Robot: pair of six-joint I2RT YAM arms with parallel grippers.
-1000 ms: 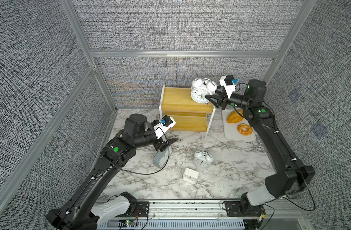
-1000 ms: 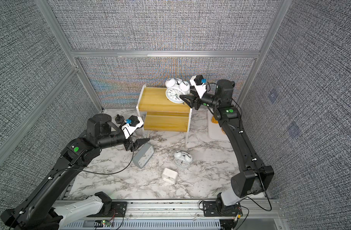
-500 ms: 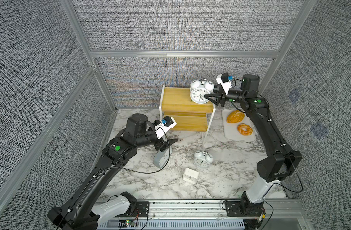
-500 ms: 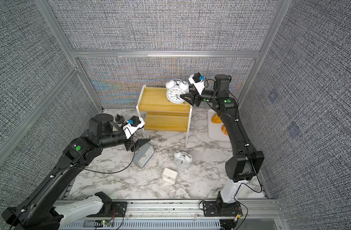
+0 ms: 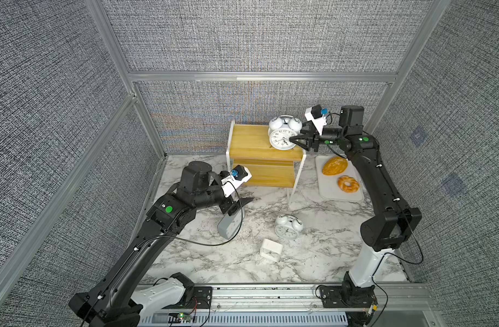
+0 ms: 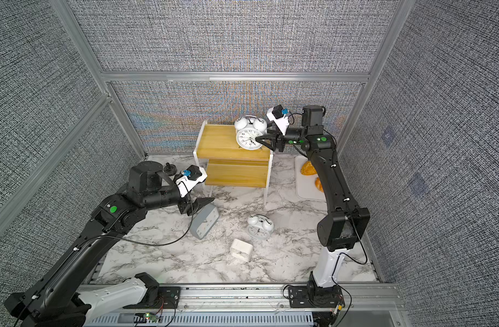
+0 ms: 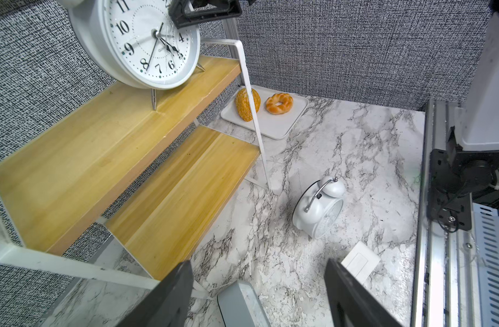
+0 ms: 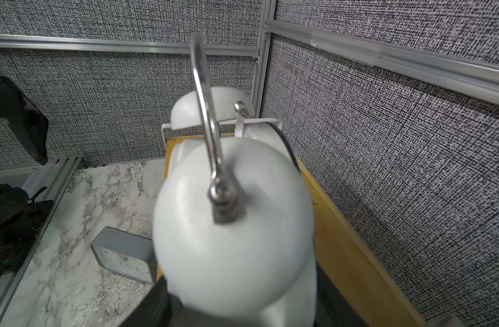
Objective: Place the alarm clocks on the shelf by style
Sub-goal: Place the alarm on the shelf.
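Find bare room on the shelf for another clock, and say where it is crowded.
Upper board: bare between its white frame rail and the twin-bell clock. Lower board: bare throughout. Crowded: the upper board's end beside the tray, where the right gripper holds that clock.

Glossy marble-look tabletop [image 5: 228, 263] (matt yellow wooden shelf [image 5: 251, 141])

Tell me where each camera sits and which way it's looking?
Top views: high in front, looking down on table, shelf and both arms.
Left wrist: on the left arm, facing shelf and bread tray; the open left gripper shows.
Right wrist: on the right arm, close up on the held twin-bell clock; right gripper barely shows.
Shared: both wrist views catch the grey clock.
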